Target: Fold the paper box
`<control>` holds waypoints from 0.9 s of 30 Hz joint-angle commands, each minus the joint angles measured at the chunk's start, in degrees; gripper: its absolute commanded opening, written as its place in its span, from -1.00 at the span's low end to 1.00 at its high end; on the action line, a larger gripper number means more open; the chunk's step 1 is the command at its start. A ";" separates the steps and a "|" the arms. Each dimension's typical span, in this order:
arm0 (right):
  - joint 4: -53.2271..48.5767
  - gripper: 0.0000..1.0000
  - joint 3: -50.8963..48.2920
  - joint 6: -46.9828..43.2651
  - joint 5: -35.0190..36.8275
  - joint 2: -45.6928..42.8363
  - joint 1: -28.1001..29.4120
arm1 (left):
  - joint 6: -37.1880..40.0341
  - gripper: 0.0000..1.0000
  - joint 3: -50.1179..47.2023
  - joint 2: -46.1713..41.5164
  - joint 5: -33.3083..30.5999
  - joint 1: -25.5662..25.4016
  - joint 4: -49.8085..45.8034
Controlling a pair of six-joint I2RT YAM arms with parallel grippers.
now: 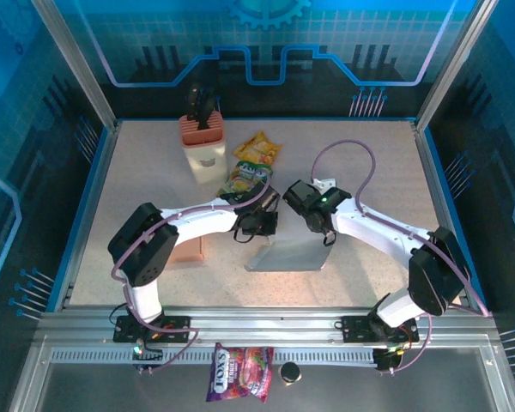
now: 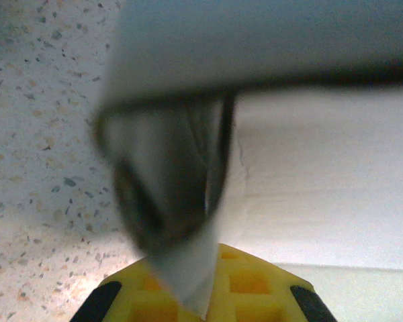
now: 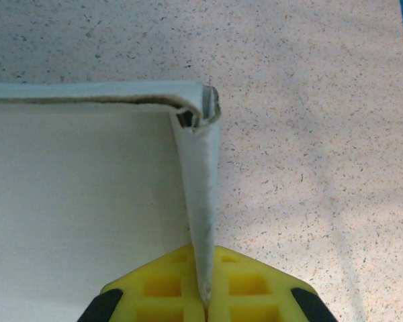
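Reaching inward from their bases at the near edge, both arms meet over the middle of the tabletop (image 1: 378, 163). The paper box (image 1: 293, 254) sits there partly raised, a pale sheet with its near part tilted up off the speckled surface.

The left arm (image 1: 184, 221) bends at a dark elbow on the near left. Its white forearm stretches rightward, and the wrist ends at the box's left side. The right arm (image 1: 386, 230) mirrors it, with its elbow at the near right and its forearm running left. Its wrist is tipped down at the box's far right side.

Seen from the left wrist, the left jaws are closed on a thin flap of the box, pinched between yellow pads (image 2: 248, 282). The flap is blurred close to the lens. Seen from the right wrist, the right jaws clamp a narrow folded wall of the box. That wall ends in a curled corner (image 3: 201, 111) where it joins another wall.

Beyond the box, toward the far left, stand a utensil holder (image 1: 204, 146) and two snack bags (image 1: 256, 151). A candy bag (image 1: 239, 374) lies by the metal rail (image 1: 266, 330) between the bases.
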 commanded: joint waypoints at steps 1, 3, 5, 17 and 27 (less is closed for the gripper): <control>-1.70 -1.00 -1.43 3.39 4.51 1.38 0.47 | -5.12 -0.89 -0.12 3.59 -8.13 -0.18 -6.21; -1.37 -1.00 -1.56 3.49 4.52 2.29 0.46 | -6.76 -0.88 1.17 5.08 -8.40 -0.22 -8.36; -1.39 -1.00 -1.38 3.72 4.52 2.99 0.41 | -7.84 -0.90 2.39 6.19 -8.13 -0.18 -9.96; 0.98 -1.00 -3.10 1.88 3.88 2.49 -0.34 | -3.16 -0.36 3.34 3.91 -3.64 0.98 -4.00; 0.79 -1.00 -3.16 1.82 3.39 1.88 -0.47 | -0.95 -0.27 0.91 2.99 -2.67 1.08 -0.86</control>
